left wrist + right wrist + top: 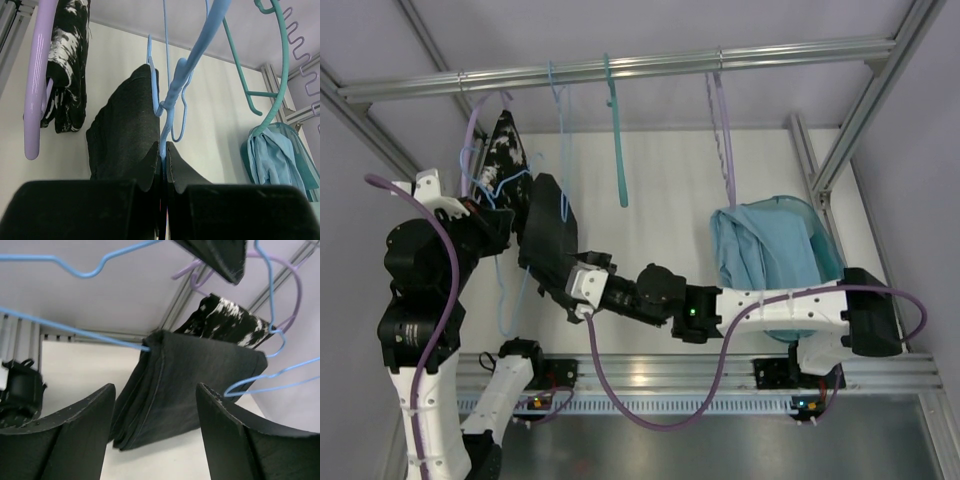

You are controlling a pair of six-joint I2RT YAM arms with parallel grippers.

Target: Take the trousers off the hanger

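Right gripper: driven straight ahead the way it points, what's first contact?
Probably the trousers, draped on the hanger, centred ahead of the right gripper and its open jaws; gap unclear.

Bright, even, diffuse light; faint shadows; glare streak on lavender hanger [35,85]; wrist-view foregrounds soft.

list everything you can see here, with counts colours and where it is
trousers: 1, plain black, folded over the hanger, left of centre
hanger: 1, pale blue, hooked on the rail
speckled garment: 1, black with white print, far left
lavender hangers: 2, one carrying the speckled garment, one right of centre
teal hanger: 1, bare, centre of rail
light-blue cloth: 1, hanging at right
rail: 1, silver, across the top
left tool: 1, black, shut on the hanger
right tool: 1, black, open around the trousers
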